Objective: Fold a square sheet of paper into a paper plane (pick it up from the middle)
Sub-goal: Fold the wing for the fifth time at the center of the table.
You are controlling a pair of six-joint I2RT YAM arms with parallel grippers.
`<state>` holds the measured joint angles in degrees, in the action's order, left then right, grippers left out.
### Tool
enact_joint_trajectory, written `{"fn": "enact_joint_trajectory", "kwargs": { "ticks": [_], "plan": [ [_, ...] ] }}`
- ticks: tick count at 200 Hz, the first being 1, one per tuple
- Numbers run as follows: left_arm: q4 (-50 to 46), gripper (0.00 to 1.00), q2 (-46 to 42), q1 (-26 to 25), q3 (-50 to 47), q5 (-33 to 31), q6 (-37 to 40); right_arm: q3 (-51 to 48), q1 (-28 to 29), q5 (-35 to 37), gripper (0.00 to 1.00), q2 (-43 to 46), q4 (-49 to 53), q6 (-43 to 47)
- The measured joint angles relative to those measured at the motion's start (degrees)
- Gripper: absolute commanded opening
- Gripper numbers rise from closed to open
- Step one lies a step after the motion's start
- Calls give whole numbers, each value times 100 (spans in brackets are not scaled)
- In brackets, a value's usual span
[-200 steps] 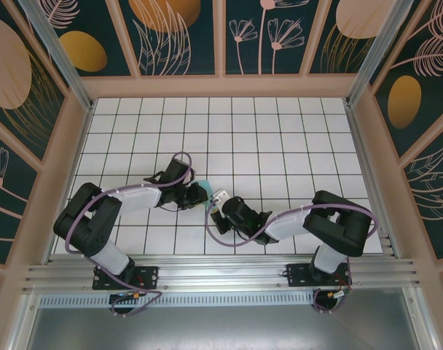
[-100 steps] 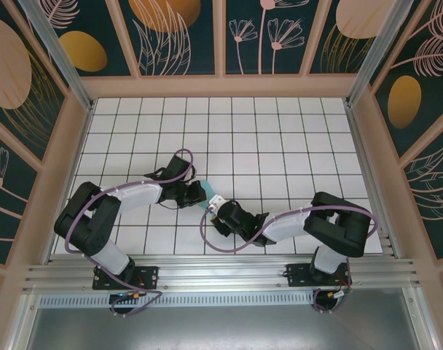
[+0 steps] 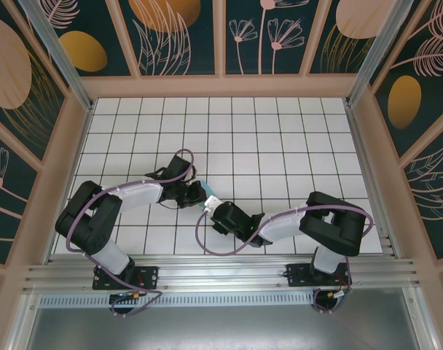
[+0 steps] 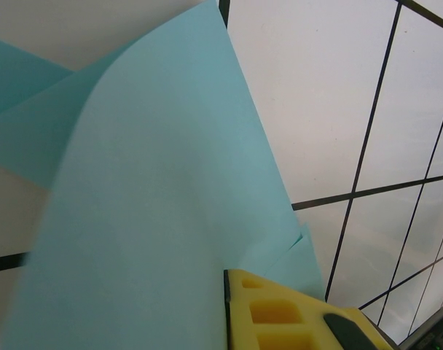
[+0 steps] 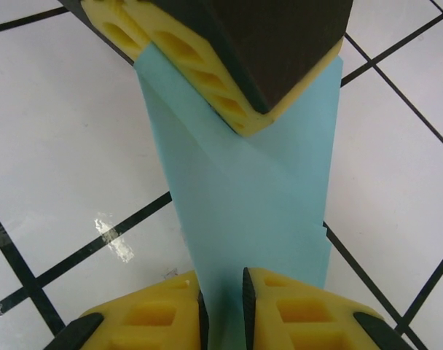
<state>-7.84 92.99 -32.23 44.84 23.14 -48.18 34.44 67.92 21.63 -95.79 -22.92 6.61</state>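
Near the middle of the bench (image 3: 294,131), my right jaws are closing on the folded sheet of paper (image 5: 243,204); my left jaws seem clamped on its other end. Uneven pulling could tear it.

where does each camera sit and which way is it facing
Top external: above, behind the bases, looking down on the table; both arms show, left hand and right hand close together.
Left wrist: on the left arm, looking down along the paper; one yellow finger.
Right wrist: faces the left hand across the paper, own fingers still apart around it.
Both wrist views share the paper.
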Motion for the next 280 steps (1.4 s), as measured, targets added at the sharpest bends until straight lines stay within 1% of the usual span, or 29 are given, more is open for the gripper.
{"fn": "enact_joint_trajectory", "kwargs": {
  "ticks": [32,47,60,71,82,90,99,109,124,142,157,175,203,223,280],
  "plan": [
    [-13,13,13,0,11,-4,4,0,2,50,7,0,0,85],
    [-20,15,13,0,17,-26,4,0,2,94,2,0,0,66],
    [-33,19,13,0,22,-72,9,0,2,103,1,0,0,22],
    [-46,25,7,0,28,-133,11,-2,0,92,0,0,0,-52],
    [-105,28,-26,-2,50,-243,17,0,-4,70,0,0,2,-131],
    [-157,32,-79,0,70,-337,13,0,-24,0,0,0,2,-232],
    [-234,41,-190,0,101,-501,-13,2,-57,-96,0,0,7,-321],
    [-330,55,-367,-2,153,-699,28,4,-111,-214,0,0,7,-463],
    [-422,56,-704,0,223,-1036,-26,15,-245,-503,0,0,9,-732],
    [-455,66,-1228,0,243,-1506,-72,55,-474,-984,0,0,-4,-1088],
    [-468,66,-1674,0,223,-1871,-138,59,-688,-1412,0,0,-83,-1447],
    [-424,66,-2140,0,96,-2157,-164,57,-927,-1954,0,0,-219,-1832],
    [-223,65,-2553,0,-273,-2258,-214,57,-1239,-2673,0,0,-498,-2417],
    [-33,63,-2599,0,-529,-2162,-256,57,-1438,-3093,0,-42,-645,-2793],
    [835,61,-2363,0,-984,-1375,-422,57,-1775,-4046,0,-579,-994,-3716]
  ]
}}
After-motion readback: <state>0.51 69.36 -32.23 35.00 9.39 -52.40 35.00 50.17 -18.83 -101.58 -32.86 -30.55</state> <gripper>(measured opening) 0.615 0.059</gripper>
